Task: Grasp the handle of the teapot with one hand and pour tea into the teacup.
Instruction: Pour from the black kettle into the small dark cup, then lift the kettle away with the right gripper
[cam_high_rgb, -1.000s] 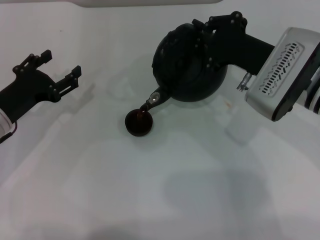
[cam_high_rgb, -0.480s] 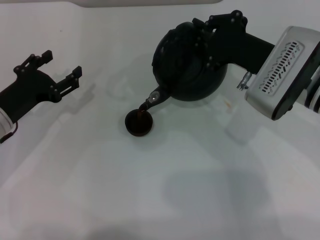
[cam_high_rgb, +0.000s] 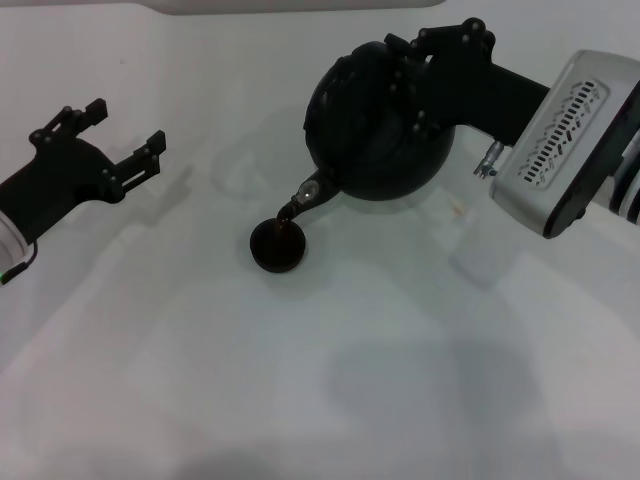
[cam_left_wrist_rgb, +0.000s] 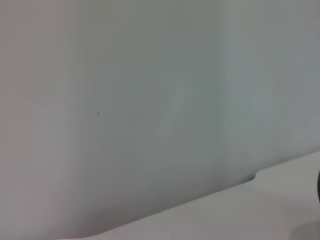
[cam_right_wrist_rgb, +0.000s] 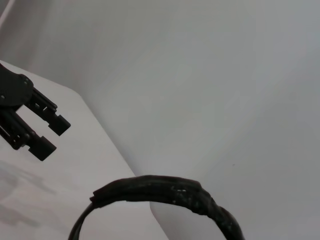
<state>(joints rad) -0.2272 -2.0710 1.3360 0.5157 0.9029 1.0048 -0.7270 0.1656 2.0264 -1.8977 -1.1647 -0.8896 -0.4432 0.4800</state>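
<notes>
The round black teapot (cam_high_rgb: 372, 140) hangs tilted above the table at the back right. My right gripper (cam_high_rgb: 405, 80) is shut on its handle (cam_right_wrist_rgb: 165, 192), a black textured arch that fills the lower part of the right wrist view. The spout (cam_high_rgb: 308, 192) with its silvery tip points down and to the left. A thin dark stream of tea runs from it into the small black teacup (cam_high_rgb: 277, 246), which stands on the table just below. My left gripper (cam_high_rgb: 125, 127) is open and holds nothing at the far left, well away from both.
The white table (cam_high_rgb: 300, 380) stretches out in front of the cup. A pale wall (cam_left_wrist_rgb: 150, 100) stands behind the table's back edge. My left gripper's fingers (cam_right_wrist_rgb: 42, 132) also show far off in the right wrist view.
The teapot has kept about the same tilt and its spout has stayed over the cup. The liquid in the cup looks darker. The left arm has not moved.
</notes>
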